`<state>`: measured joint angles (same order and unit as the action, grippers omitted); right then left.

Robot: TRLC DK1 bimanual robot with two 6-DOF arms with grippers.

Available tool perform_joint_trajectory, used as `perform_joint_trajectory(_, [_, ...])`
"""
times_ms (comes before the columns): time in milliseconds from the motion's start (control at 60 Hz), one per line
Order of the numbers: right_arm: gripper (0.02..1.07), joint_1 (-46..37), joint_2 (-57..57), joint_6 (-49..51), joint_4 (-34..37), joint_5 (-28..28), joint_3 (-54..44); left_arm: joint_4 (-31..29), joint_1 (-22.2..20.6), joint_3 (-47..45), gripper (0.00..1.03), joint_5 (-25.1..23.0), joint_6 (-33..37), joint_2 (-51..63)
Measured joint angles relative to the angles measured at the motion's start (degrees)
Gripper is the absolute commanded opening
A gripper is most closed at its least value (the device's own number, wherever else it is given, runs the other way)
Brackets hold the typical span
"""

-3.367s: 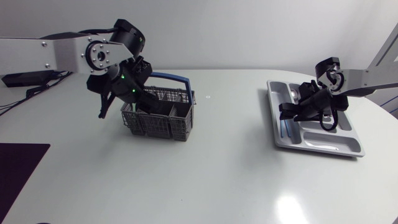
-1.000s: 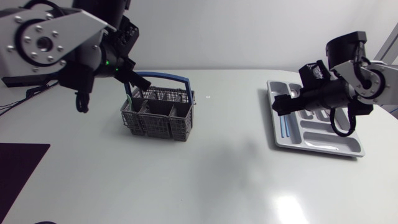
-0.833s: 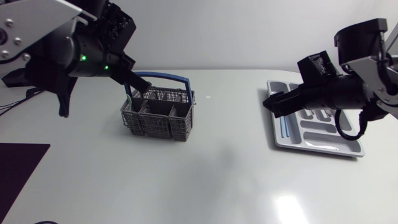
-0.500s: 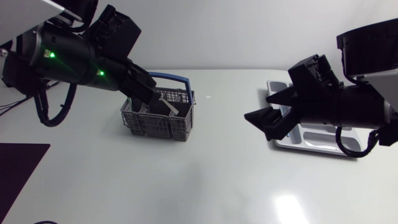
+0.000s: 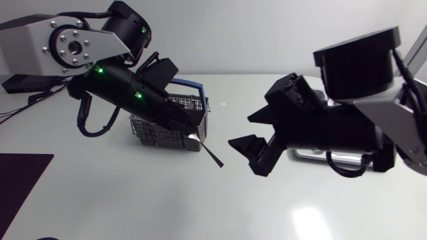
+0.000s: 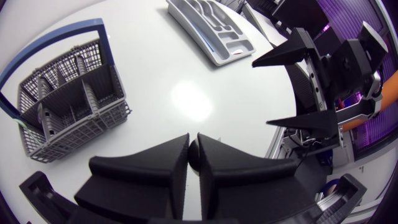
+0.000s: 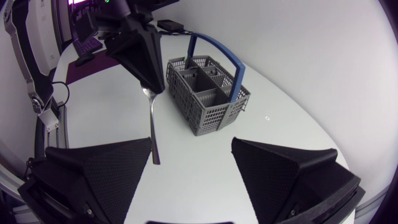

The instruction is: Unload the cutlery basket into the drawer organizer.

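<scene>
My left gripper [image 5: 192, 131] is shut on the bowl end of a metal spoon [image 5: 212, 155], just right of the grey wire cutlery basket [image 5: 155, 132] with a blue handle. The spoon's handle slants down over the table. In the right wrist view the spoon [image 7: 152, 127] hangs from the left gripper [image 7: 148, 84], ahead of my open right gripper [image 7: 191, 144], with the basket [image 7: 208, 93] behind. My right gripper [image 5: 252, 137] faces the spoon, apart from it. The grey drawer organizer [image 6: 211, 28] lies far off; in the head view my right arm hides most of it.
A dark mat [image 5: 20, 177] covers the table's front left corner. Bare white tabletop lies under and in front of both grippers. In the left wrist view my right gripper [image 6: 261, 93] stands wide ahead of my shut left gripper [image 6: 193, 158].
My left arm has lifted the spoon out of the basket and swung it right toward the middle. My right arm has left the organizer and come left, its open gripper now facing the spoon.
</scene>
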<state>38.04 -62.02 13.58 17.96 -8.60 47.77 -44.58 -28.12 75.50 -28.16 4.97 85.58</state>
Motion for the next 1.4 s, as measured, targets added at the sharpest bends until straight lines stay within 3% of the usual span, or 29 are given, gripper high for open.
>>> perform_joint_trajectory(67, [0.92, 2.08, -1.66, 0.00, -0.68, 1.09, 0.00, -0.72, 0.00, 0.87, 0.04, -2.03, -0.50, 1.46])
perform_joint_trajectory(233, [0.78, 3.91, -4.98, 0.02, -2.58, 1.38, 0.00, -2.36, 0.00, 3.10, 0.04, -4.39, -0.76, 3.80])
perform_joint_trajectory(367, [0.78, 4.26, -6.80, 0.20, -3.30, 1.42, 0.00, -3.52, 0.00, 5.18, 0.04, -4.92, -0.98, 4.98])
perform_joint_trajectory(583, [0.62, 5.44, -9.90, 0.72, -4.96, 2.05, 0.17, -4.48, -0.09, 6.43, 0.04, -5.90, -2.03, 6.47])
perform_joint_trajectory(700, [0.60, 5.84, -10.82, 1.31, -5.42, 2.73, 0.46, -4.50, -0.11, 6.43, 0.04, -5.90, -2.03, 6.93])
perform_joint_trajectory(900, [0.41, 6.16, -13.00, 1.70, -6.54, 3.58, 1.99, -4.63, -0.42, 6.43, 0.04, -5.90, -2.05, 7.17])
perform_joint_trajectory(1067, [0.18, 6.29, -13.75, 1.70, -6.69, 3.93, 2.29, -4.57, -0.57, 6.69, 0.04, -5.90, -2.25, 7.32])
perform_joint_trajectory(1267, [0.15, 6.67, -13.81, 2.14, -6.69, 3.74, 2.34, -4.37, -0.57, 7.08, 0.04, -5.86, -2.25, 7.48])
perform_joint_trajectory(1400, [0.13, 7.04, -13.81, 2.75, -6.67, 3.76, 2.34, -4.42, -0.55, 7.23, 0.19, -5.88, -2.43, 7.48])
